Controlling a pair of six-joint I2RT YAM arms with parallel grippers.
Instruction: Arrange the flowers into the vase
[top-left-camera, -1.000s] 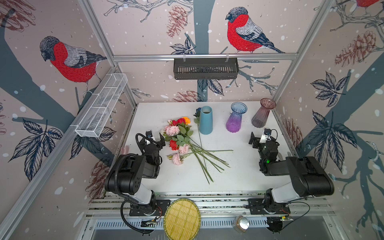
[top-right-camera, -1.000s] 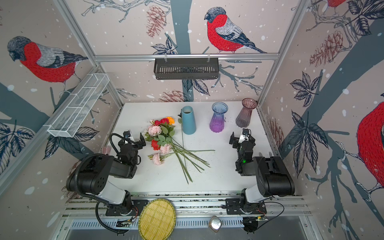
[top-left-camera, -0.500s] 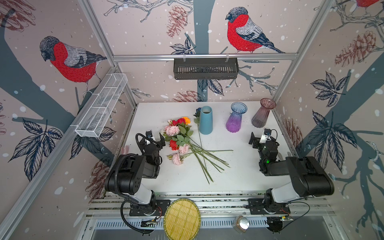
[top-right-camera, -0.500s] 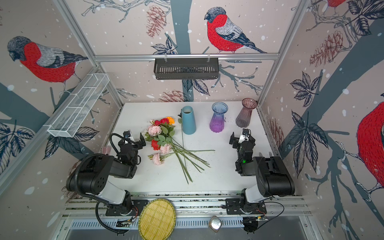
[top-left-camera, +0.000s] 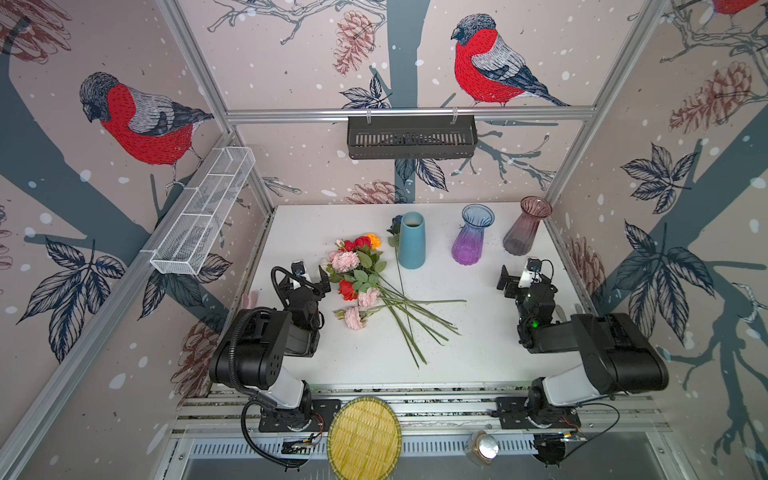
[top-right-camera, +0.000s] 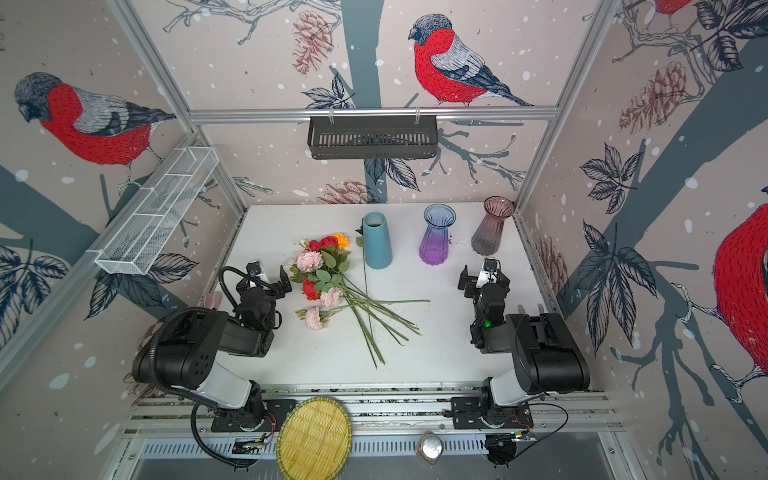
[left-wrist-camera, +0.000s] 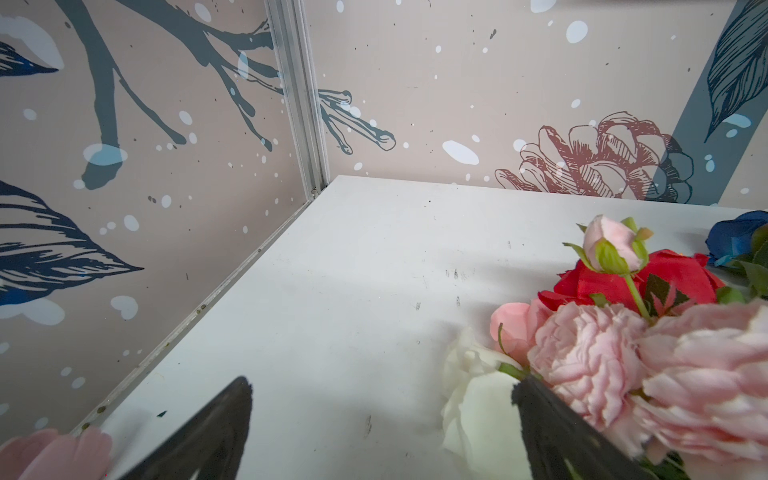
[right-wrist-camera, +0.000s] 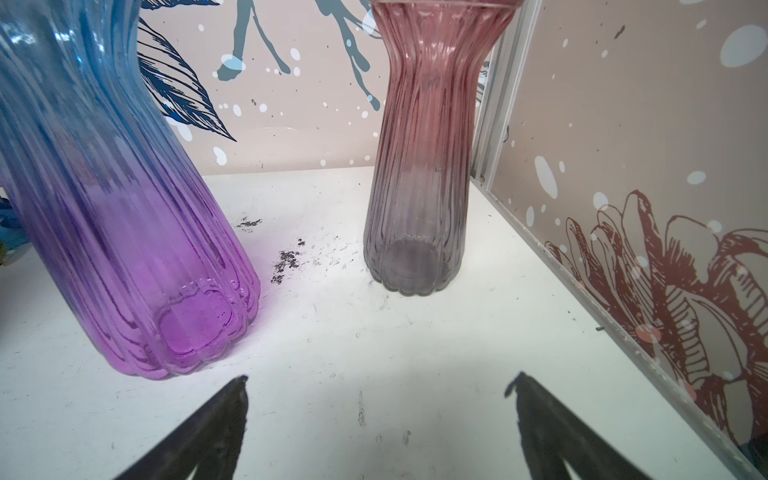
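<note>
While both arms are held low at the near side of the table (top-left-camera: 478, 353), the flowers (top-left-camera: 365, 286) are seen lying in a loose heap on the white top, left of centre, with none of them placed in a vase. Heads are turned towards the far left, and stems are fanned out towards the near right and crossed over one another. Pink, red, orange and white blooms can be made out. A dark blue bloom (top-left-camera: 395, 226) is found just beside the teal vase (top-left-camera: 411, 243), its thin stem run back into the heap.

Now the left gripper (left-wrist-camera: 382, 386): its jaws are spread wide and nothing is held between them. It is parked just beside the flower heads. In the left wrist view one finger (left-wrist-camera: 552, 436) is seen in front of a white rose (left-wrist-camera: 473, 399) and a pink peony (left-wrist-camera: 590, 353); whether contact is made cannot be told.

On the other side, the right gripper (right-wrist-camera: 378, 384) is likewise spread wide, with only bare table between its fingers. It is pointed at the gap between the purple and blue glass vase (right-wrist-camera: 137, 232) and the pink and grey glass vase (right-wrist-camera: 415, 199), well apart from the flowers. All three vases are stood upright in a row along the far side. Dark specks (right-wrist-camera: 286, 259) are noted on the table between the two glass vases.
</note>
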